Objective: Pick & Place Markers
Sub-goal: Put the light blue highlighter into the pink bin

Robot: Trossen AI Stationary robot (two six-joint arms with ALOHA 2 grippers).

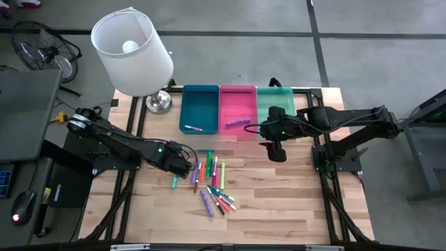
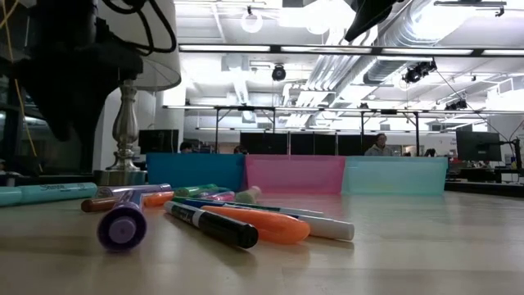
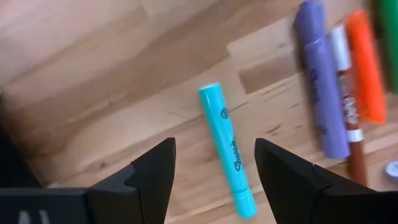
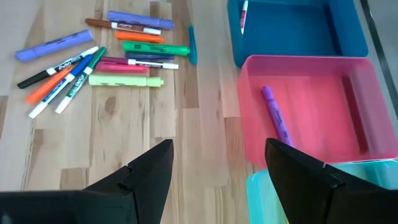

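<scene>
Step in hand: picking from the markers [image 1: 211, 183] loose on the surface [image 1: 279, 202], in front of the pink tray [image 1: 237, 108]

Pink tray holds a purple marker [image 4: 275, 116]

Left tool [image 3: 214, 169] released, straddling a teal marker [image 3: 226, 149]; next: close, lift

Right tool [image 4: 219, 163] released over pink tray

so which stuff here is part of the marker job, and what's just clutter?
Job:
- loose markers on the table
- teal marker below the open left end effector
- purple marker in the pink tray
- blue tray, green tray

Clutter:
- lamp
- fan
</scene>
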